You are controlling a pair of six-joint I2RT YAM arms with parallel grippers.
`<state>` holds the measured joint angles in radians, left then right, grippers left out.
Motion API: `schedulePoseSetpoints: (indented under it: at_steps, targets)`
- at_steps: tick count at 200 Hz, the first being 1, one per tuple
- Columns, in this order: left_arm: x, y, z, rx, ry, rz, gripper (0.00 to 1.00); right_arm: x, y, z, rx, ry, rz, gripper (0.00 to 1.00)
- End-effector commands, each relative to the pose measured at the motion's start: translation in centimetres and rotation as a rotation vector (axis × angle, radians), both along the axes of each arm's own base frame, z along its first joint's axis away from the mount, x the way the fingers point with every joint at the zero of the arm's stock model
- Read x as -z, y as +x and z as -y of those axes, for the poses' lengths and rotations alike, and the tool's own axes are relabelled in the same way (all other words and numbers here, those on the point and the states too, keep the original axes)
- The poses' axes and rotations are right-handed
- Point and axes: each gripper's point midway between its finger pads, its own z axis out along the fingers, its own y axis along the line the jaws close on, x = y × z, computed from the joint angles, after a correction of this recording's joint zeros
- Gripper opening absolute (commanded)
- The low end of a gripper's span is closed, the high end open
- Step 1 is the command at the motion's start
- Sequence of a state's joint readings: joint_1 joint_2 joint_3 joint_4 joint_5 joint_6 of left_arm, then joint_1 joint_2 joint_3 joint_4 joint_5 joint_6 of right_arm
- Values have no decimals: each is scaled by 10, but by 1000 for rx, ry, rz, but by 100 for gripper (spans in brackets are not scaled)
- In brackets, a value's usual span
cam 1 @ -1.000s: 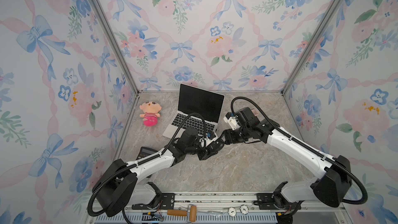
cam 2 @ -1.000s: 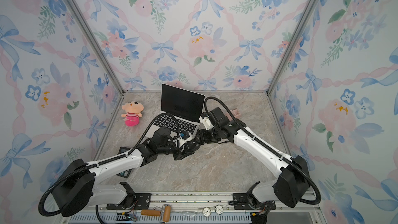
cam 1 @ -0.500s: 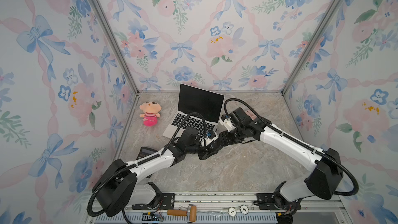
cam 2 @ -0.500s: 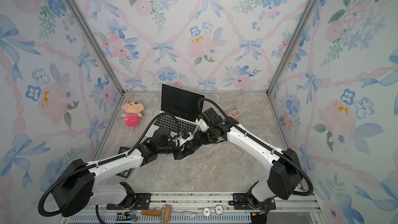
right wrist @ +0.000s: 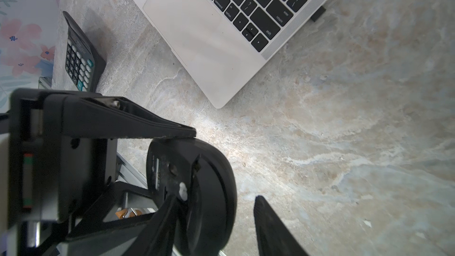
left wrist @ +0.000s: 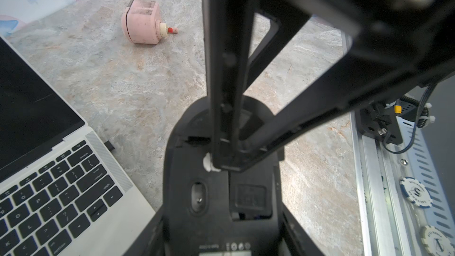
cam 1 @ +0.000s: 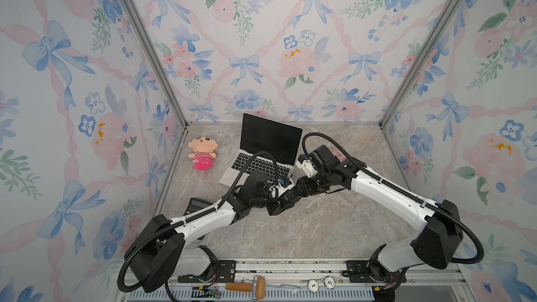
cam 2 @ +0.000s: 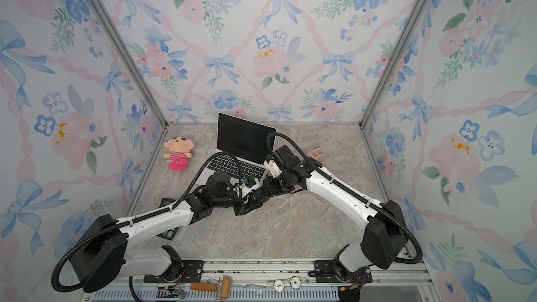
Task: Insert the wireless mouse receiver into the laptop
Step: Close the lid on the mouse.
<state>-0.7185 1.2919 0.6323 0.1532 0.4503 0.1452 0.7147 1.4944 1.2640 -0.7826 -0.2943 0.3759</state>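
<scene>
Black mouse point(right wrist: 214, 168) was clamped belly-up in the left gripper point(left wrist: 224, 222). Right gripper point(right wrist: 219, 197) had its jaws apart, just one fingertip point(right wrist: 165, 220) poking the underside.

Left arm point(cam 1: 203, 222): springs from the 7 o'clock corner in both top views, stretches low toward 2 o'clock, ends near centre.
Left wrist point(cam 1: 255, 190): points toward 3 o'clock.
Left gripper point(left wrist: 222, 217): clamps a black mouse point(left wrist: 177, 185) by its sides, underside turned toward the opposite gripper.
Right arm point(cam 1: 386, 190): springs from 5 o'clock, stretches toward 10 o'clock, meets its partner at centre.
Right wrist point(cam 1: 325, 175): dips toward 8 o'clock.
Right gripper point(right wrist: 216, 199): stands with jaws apart, sets one fingertip point(right wrist: 172, 205) against the mouse's underside, holds the other just off its rim.
</scene>
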Motion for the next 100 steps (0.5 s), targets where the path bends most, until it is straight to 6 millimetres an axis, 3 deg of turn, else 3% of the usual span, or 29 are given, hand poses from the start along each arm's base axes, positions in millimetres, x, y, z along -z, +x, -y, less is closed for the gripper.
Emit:
schedulePoseSetpoints:
  at_steps: [1, 100]
  targets:
    - [-16, 2, 1, -3, -51, 21, 0, -7, 0, 3, -5, -11, 18, 51]
    - [-19, 3, 1, -6, -61, 24, 0, -13, 5, 1, 14, 4, 42, 53]
